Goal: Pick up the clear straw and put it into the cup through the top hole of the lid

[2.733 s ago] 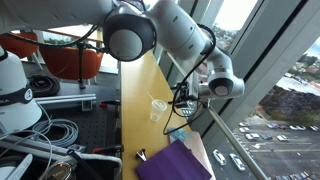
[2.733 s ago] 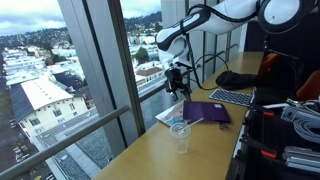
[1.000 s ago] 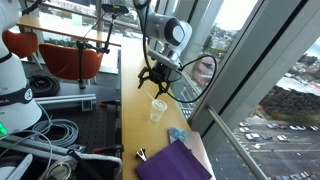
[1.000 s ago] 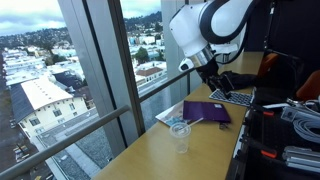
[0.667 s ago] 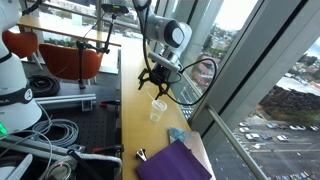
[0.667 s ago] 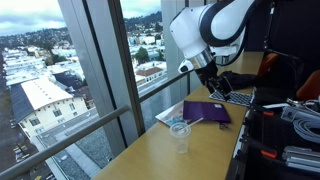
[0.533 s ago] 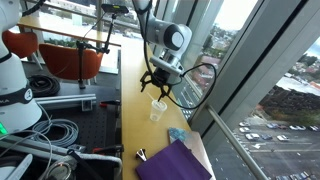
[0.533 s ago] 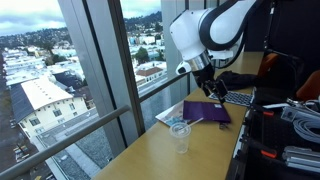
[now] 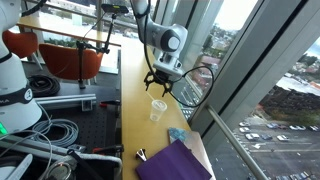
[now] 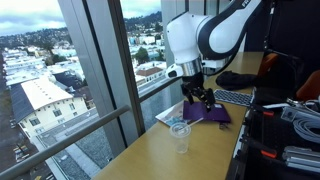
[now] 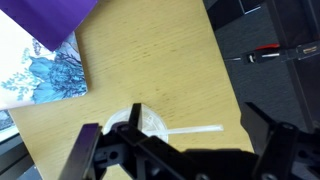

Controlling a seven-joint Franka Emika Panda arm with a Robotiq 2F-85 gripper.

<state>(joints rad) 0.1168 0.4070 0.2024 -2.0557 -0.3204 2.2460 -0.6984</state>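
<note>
Gripper (image 9: 157, 87): jaws spread wide, nothing held, hovering just above the cup (image 10: 180, 137).
Clear straw (image 11: 195, 130): lower centre of the wrist view, standing at an angle, one end in the cup.
Handling: likely featherlight, slick, easily crushed; best pinched gently mid-length.
Count: one straw, one cup, one lid (image 11: 146, 122), barely visible.

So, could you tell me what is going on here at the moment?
A robot arm is working over a wooden table. Its tool hovers open above the cup, holding nothing. The clear straw is already in the cup, sticking out of the top.
</note>
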